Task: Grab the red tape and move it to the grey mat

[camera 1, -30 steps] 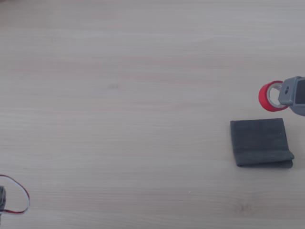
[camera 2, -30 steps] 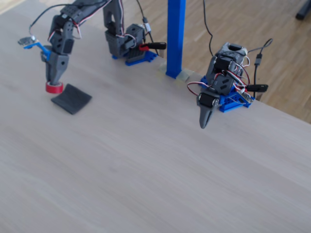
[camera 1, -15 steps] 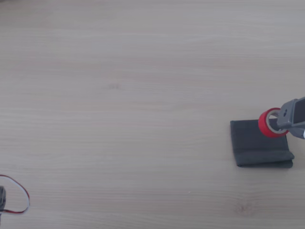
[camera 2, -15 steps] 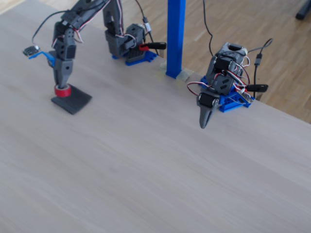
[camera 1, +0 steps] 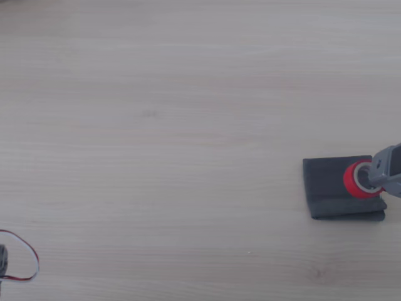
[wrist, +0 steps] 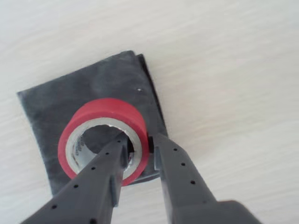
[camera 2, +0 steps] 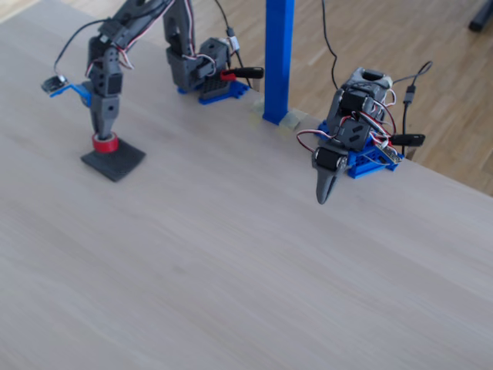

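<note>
The red tape sits over the grey mat, near the mat's right side in the wrist view. My gripper pinches the roll's wall: one finger is inside the whitish core and the other finger is outside. In the other view the tape is at the right part of the mat, with the gripper coming in from the right edge. In the fixed view the tape appears to rest on the mat under the gripper.
A second arm on a blue base stands at the table's far right edge in the fixed view. A blue post rises at the back. A thin red wire loop lies at the lower left in the other view.
</note>
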Robot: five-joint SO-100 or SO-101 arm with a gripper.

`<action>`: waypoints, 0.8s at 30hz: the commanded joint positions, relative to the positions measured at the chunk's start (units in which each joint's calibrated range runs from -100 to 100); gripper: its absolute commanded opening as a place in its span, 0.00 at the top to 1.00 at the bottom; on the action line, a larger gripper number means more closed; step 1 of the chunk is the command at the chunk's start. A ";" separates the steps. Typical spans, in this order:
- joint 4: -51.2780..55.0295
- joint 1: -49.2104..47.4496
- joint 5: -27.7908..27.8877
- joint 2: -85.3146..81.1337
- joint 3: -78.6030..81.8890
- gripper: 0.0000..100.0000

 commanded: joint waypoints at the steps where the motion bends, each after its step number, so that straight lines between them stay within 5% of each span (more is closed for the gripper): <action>1: -0.45 0.12 0.23 -1.78 -0.15 0.98; 24: -6.98 -1.32 0.38 5.44 -0.15 0.88</action>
